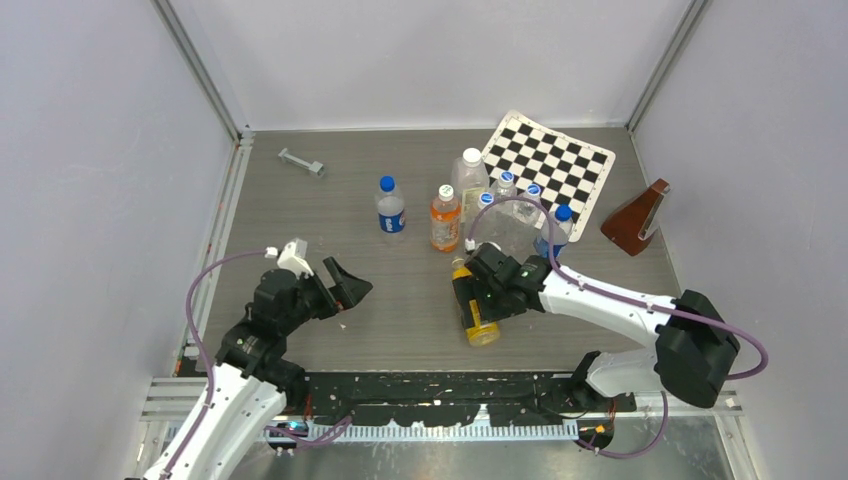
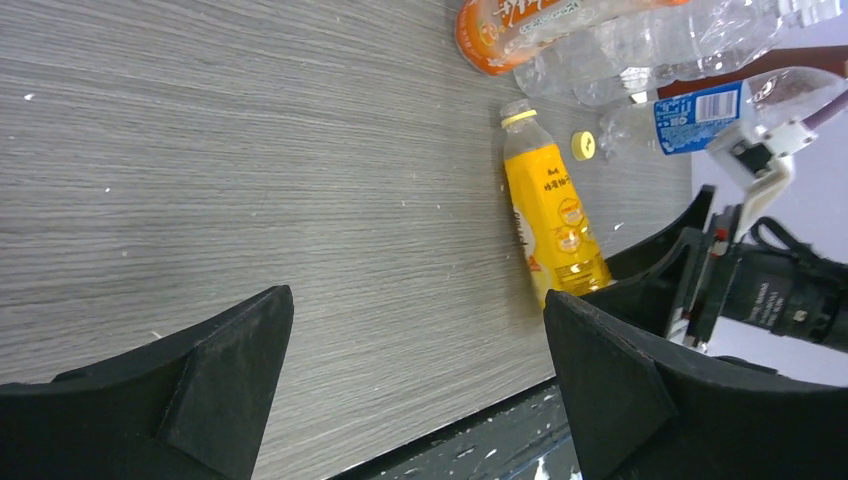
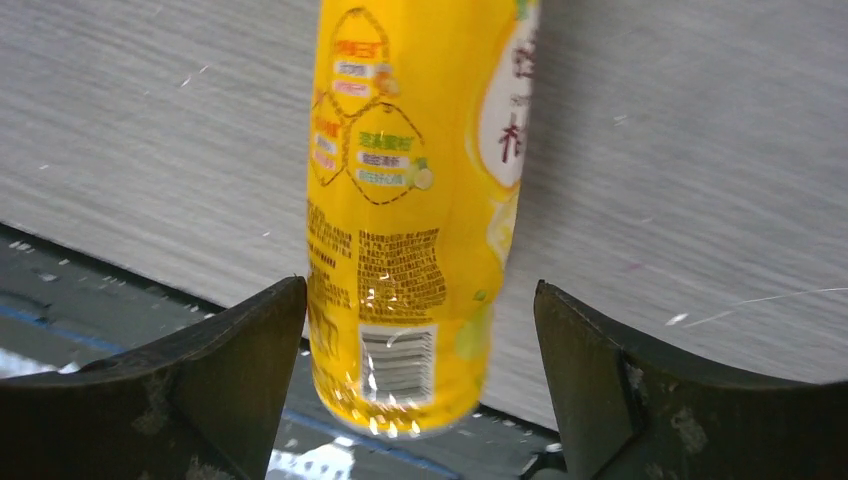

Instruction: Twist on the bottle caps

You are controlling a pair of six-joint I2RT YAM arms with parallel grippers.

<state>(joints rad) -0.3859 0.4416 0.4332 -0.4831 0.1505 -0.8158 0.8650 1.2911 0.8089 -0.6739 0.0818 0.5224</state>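
The juice bottle (image 1: 478, 322) lies on its side near the front edge of the table (image 1: 330, 220), neck pointing far, base toward the arms. The right gripper (image 1: 478, 292) hangs over its lower half with jaws spread, one finger (image 3: 250, 350) just beside the label and the other clear of it, so it straddles the bottle without pinching; this looks like a line-up for lifting it upright. The neck is bare, and the yellow cap (image 2: 583, 146) rests on the table just beside it, on the right. The left gripper (image 1: 338, 290) hovers well to the left, jaws spread and empty, probably waiting to take the cap. Farther back the Pepsi bottle (image 1: 390, 212) stands upright with a blue cap (image 1: 387, 184) seated on it. Just beyond the juice bottle crowd an orange-drink bottle (image 1: 445, 220) and several clear bottles (image 1: 505, 188), near enough to the cap to hamper any reach for it
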